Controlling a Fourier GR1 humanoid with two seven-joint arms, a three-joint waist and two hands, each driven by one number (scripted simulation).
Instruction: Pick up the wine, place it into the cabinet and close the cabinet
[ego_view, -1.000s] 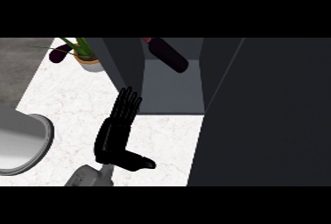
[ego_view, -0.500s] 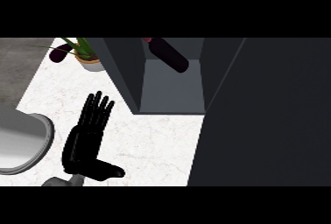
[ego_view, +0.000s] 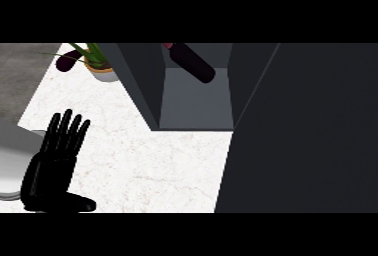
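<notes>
the wine (ego_view: 193, 64) is lying tilted inside the cabinet (ego_view: 196, 105), up at the far end of the open compartment, its dark body slanting from the upper left down toward the right side wall. the bottle's top end is running out of sight at the upper edge of the view. nothing is touching it.

the cabinet is sitting on the far right part of the counter (ego_view: 159, 165), its grey floor showing between two dark side walls. the cabinet door (ego_view: 303, 130) is standing open, a broad dark panel covering the whole right side of the view down to the near edge of the counter.

the left hand (ego_view: 53, 167) is showing at the near left corner of the counter, well apart from the cabinet and the wine. its fingers are standing straight and close together, pointing away toward the far edge, with the thumb sticking out to the right at the base. it is holding nothing.

a white plate (ego_view: 13, 165) is lying at the left edge of the counter, just beside the hand and partly behind it. a potted plant (ego_view: 94, 62) is sitting at the far left corner, near the cabinet's left wall.

the right hand is not showing anywhere.
</notes>
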